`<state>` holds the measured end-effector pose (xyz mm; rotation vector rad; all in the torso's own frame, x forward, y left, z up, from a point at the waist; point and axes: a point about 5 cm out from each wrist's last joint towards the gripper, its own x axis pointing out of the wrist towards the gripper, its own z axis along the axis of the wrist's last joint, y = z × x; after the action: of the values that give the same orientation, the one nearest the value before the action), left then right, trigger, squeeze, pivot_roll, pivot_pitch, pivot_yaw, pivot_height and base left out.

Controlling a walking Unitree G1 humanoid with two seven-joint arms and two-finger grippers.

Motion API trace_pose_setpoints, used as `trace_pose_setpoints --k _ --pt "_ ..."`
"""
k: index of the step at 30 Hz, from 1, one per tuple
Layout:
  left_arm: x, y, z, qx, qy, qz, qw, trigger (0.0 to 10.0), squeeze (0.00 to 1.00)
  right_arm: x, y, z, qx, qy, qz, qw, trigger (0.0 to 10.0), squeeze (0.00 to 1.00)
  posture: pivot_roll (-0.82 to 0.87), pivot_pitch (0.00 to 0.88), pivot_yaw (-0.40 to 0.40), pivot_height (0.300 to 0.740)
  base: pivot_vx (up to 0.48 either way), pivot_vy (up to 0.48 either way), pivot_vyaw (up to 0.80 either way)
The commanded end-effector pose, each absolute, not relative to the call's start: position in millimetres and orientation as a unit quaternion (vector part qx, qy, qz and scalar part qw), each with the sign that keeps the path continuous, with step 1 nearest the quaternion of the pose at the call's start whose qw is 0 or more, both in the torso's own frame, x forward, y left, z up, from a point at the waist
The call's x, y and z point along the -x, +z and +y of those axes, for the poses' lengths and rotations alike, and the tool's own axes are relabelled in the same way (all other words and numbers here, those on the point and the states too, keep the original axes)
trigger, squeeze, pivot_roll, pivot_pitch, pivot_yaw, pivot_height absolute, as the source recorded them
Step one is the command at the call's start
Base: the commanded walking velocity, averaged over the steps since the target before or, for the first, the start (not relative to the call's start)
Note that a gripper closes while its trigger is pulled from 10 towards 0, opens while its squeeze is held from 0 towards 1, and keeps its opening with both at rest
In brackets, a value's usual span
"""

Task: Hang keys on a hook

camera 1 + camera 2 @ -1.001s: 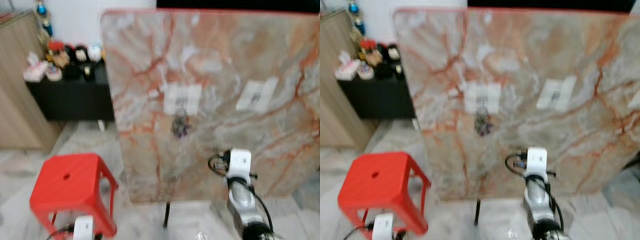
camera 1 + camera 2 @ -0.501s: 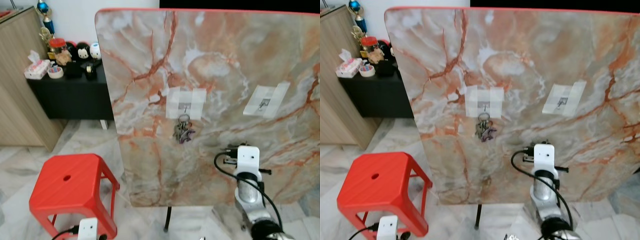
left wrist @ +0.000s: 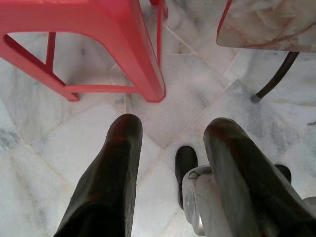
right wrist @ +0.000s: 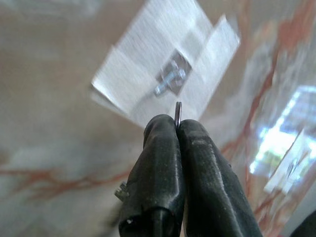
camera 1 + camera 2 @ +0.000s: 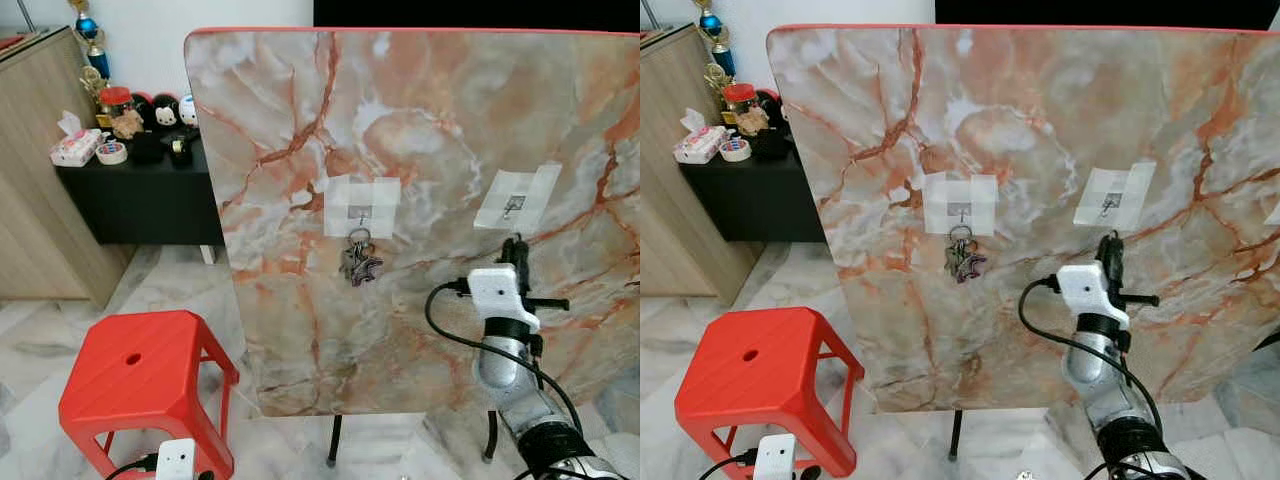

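Observation:
An upright marble board (image 5: 430, 130) carries three hooks taped on with white tape. A bunch of keys (image 5: 358, 262) hangs from the left hook (image 5: 360, 213). My right gripper (image 5: 516, 250) is raised just below the middle hook (image 5: 514, 205). In the right wrist view its fingers (image 4: 163, 148) are shut on a thin key ring (image 4: 178, 111), whose tip pokes out close under the metal hook (image 4: 170, 79). My left gripper (image 3: 173, 128) hangs open low over the floor, with nothing between its fingers.
A red plastic stool (image 5: 140, 385) stands on the marble floor left of the board, close to my left arm. Behind it a black cabinet (image 5: 140, 195) holds toys and jars beside a wooden cupboard (image 5: 35, 180). The board rests on thin black legs (image 5: 333, 440).
My right arm has risen, bringing its gripper from the board's lower part to just under the middle hook. The view has steadied and shifted slightly.

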<state>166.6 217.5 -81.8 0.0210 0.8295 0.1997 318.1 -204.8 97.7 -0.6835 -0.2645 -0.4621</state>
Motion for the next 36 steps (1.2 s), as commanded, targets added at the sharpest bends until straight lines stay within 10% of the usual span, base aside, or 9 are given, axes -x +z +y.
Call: trace_pose_setpoints --k 1,36 --pt "-164 -83 218 -0.009 0.100 0.411 0.906 10.0 0.00 -320 105 -206 0.342 -0.231 -0.143 0.900 10.0 0.00 0.00 0.000 -0.038 0.740 0.000 0.000 0.00" --pt "-165 -83 219 -0.005 0.103 0.411 0.906 10.0 0.00 -330 117 -217 0.381 -0.265 -0.131 0.876 10.0 0.00 0.01 0.000 -0.036 0.740 0.000 0.000 0.00"
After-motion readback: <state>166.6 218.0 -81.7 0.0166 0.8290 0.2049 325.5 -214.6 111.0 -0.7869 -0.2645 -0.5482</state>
